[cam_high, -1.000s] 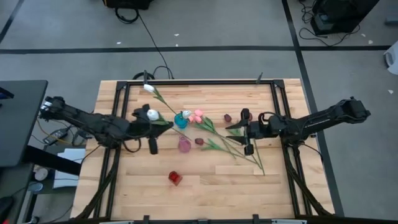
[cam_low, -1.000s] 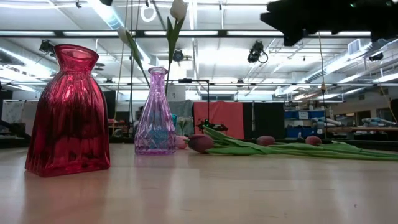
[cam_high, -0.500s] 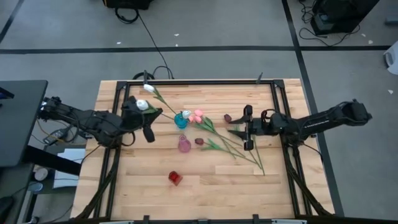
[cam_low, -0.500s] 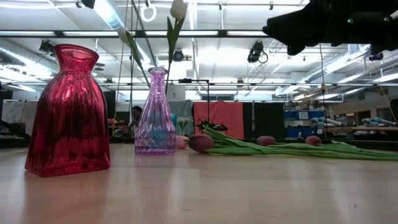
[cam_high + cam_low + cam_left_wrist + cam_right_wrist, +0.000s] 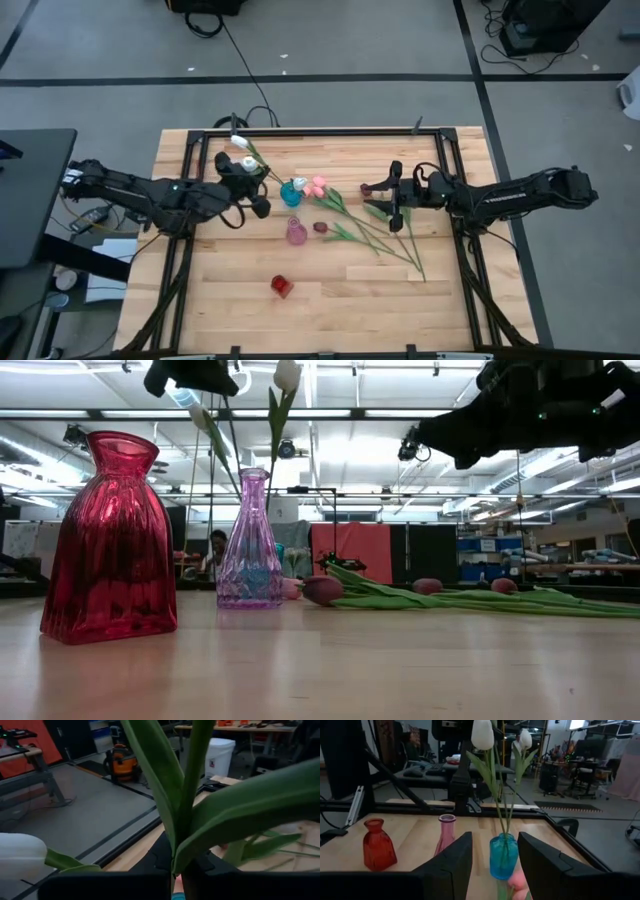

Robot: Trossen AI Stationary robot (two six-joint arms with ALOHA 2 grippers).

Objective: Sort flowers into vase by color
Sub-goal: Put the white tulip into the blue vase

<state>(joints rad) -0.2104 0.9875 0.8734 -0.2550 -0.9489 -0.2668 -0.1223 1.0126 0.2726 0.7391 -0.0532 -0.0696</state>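
The right gripper (image 5: pixel 398 201) hovers with its fingers apart and nothing between them, high above the loose tulips (image 5: pixel 370 232) that lie on the wooden table (image 5: pixel 330 300). From those fingers the pile spreads toward about seven o'clock in the high view. The long green stems run from ten to four o'clock, pink heads (image 5: pixel 317 186) at the ten o'clock end near the vases, a dark maroon head (image 5: pixel 320 227) lower in the pile and another maroon head (image 5: pixel 366 188) at about nine o'clock from the gripper. This arm is plainly the nearer one to the loose flowers, and a grasp across a stem looks like its next job.

The left gripper (image 5: pixel 252 192) is up beside the blue vase (image 5: pixel 290 194), at its nine o'clock. In its wrist view a green stem and leaves (image 5: pixel 187 795) rise from right between the dark fingers, and they are clamped on it.

The blue vase holds two white tulips (image 5: pixel 482 734), upright in the right wrist view. The purple vase (image 5: pixel 296 232), at six o'clock from the blue one, looks empty. The red vase (image 5: pixel 281 287), farther toward six o'clock and well apart from the pile, also looks empty.
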